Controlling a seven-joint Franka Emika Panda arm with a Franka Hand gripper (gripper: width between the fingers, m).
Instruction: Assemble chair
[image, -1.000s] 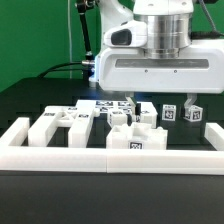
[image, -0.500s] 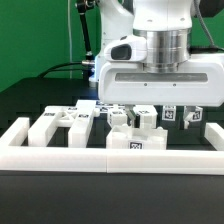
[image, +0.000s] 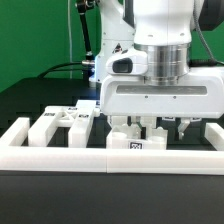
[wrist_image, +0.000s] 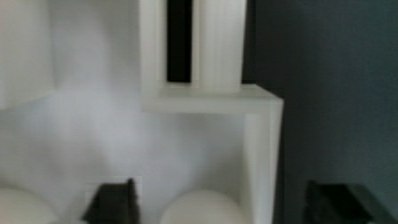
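Several white chair pieces with small black-and-white tags lie along the front rail. Two of them are a flat piece (image: 46, 127) and a block (image: 77, 118) at the exterior view's left. A tagged block (image: 137, 143) sits in the middle. My gripper (image: 152, 127) hangs low right over the middle pieces and hides those behind it. In the wrist view a white stepped piece with two upright bars (wrist_image: 214, 100) fills the frame. My gripper (wrist_image: 231, 205) straddles its rounded end, with both dark fingertips (wrist_image: 118, 202) standing apart from it.
A long low white border rail (image: 60, 157) runs across the front, with raised ends at both sides. An edge of the marker board (image: 88, 105) shows behind the left pieces. The table is black, and dark cables run at the back left.
The gripper has come down from a little higher to just over the middle pieces, covering the tagged blocks at the exterior view's right.
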